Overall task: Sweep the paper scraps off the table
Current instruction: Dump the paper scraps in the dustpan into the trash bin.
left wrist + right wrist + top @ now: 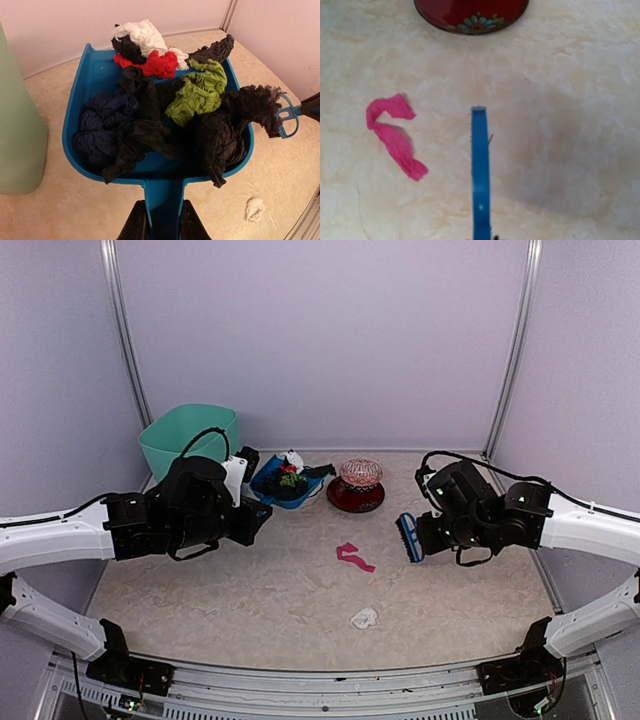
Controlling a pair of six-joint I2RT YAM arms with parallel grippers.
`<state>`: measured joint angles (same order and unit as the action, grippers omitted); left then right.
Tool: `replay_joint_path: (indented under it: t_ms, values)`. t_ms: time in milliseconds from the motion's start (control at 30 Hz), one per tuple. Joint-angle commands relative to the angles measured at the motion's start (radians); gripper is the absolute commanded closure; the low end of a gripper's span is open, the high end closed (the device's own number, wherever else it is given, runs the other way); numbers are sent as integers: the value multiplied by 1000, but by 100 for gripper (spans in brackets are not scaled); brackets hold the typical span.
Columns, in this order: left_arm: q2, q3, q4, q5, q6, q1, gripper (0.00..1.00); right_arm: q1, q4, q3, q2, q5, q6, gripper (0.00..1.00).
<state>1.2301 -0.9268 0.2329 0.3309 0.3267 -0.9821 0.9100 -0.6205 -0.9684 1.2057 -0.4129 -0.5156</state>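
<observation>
Holding dustpan (95, 75) of paper scraps (200, 95), left pincer (162, 220) closed on handle (163, 192), right pincer (428, 536) closed on brush (480, 170)

Top view, from the near side, covers the whole surface (250, 590); it shares the dustpan (92, 70) with the close left wrist view, the pink scrap (395, 140) with the right.

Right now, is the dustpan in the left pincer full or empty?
Full. The blue dustpan is heaped with crumpled paper scraps, black, green, red, white and dark blue, some overhanging its rim.

Plain pale lilac walls (320, 330), metal corner rails (512, 350)
</observation>
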Motion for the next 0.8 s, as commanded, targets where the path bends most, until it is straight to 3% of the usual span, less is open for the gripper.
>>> replay_joint_path:
  t_ms: [0, 433, 767]
  values:
    - [-27, -99, 118, 28, -45, 48, 100, -20, 64, 9, 15, 20, 34, 100]
    - [14, -394, 294, -70, -49, 271, 100, -47, 133, -1, 76, 49, 111, 100]
    - [-8, -446, 357, -276, 80, 483, 100, -63, 156, 4, 86, 70, 136, 100]
